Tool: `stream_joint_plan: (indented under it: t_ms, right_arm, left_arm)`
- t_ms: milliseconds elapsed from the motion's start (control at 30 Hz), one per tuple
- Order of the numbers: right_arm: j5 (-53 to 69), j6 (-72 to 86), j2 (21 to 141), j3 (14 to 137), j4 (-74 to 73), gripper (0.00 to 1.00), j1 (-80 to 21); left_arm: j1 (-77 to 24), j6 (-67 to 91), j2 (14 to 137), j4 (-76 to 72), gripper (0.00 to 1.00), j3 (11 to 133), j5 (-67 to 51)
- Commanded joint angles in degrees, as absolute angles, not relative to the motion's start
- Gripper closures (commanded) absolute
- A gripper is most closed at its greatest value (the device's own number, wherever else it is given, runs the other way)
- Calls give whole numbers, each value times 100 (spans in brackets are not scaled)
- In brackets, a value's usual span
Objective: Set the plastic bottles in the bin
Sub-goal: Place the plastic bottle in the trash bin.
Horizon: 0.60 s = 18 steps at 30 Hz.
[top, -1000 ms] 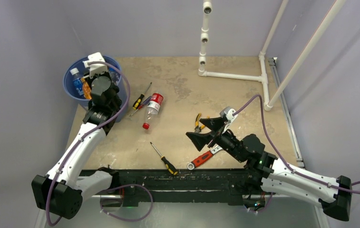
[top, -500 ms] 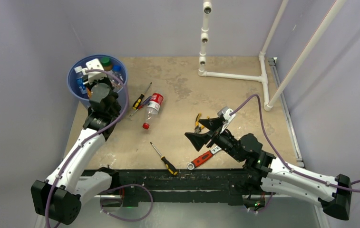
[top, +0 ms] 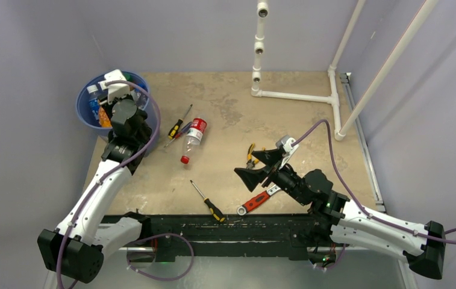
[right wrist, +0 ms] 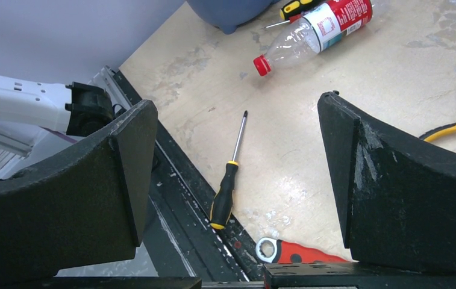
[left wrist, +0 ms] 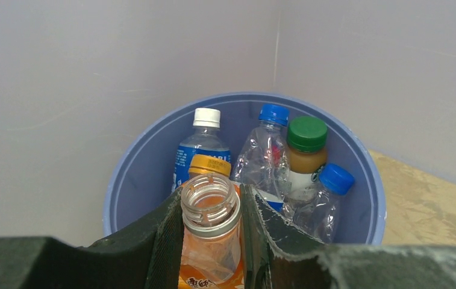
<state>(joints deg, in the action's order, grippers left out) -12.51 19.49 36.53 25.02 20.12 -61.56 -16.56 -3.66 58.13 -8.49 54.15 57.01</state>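
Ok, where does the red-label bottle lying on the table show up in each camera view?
Top external: the red-label bottle lies left of centre, cap pointing to the near edge.
Left wrist: not in it.
Right wrist: at the top edge, right of centre, cap at its lower left.
Shared landmark: the blue bin, which sits to the left of the bottle in both views that show it.

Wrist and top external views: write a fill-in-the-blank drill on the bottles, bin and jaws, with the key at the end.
1. The bottle in the left jaws has no ____.
2. The right jaws stand fully ____.
3. The lone bottle on the table has a ____ cap.
4. The bin is ____ in colour.
Missing words: cap; open; red; blue.
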Motion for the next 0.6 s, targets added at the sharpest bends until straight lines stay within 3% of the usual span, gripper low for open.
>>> stream_joint_plan:
  t_ms: [0,200,267,333,400,567]
  right_arm:
    - [-1289,1923,3591,2654,2108,1,-6161]
    - [-1269,1929,3627,2653,2157,1,-6161]
    - [-1274,1929,3602,2654,2130,1,-6161]
    - [-1261,1917,3575,2654,2111,1,-6161]
    - [-1262,1920,3560,2654,2101,1,-6161]
    - [-1264,1929,3608,2661,2148,1,-6161]
  left_arm:
    - [-1595,-820,5905,-233,100,5708,6053]
    - [-1364,-209,5946,214,98,5343,5887]
    - [-1339,-73,5918,319,69,5320,5806]
    - [-1338,-44,5892,354,49,5355,5807]
    - [-1339,-44,5880,430,40,5467,5802]
    - [-1345,120,5869,677,32,5871,5817]
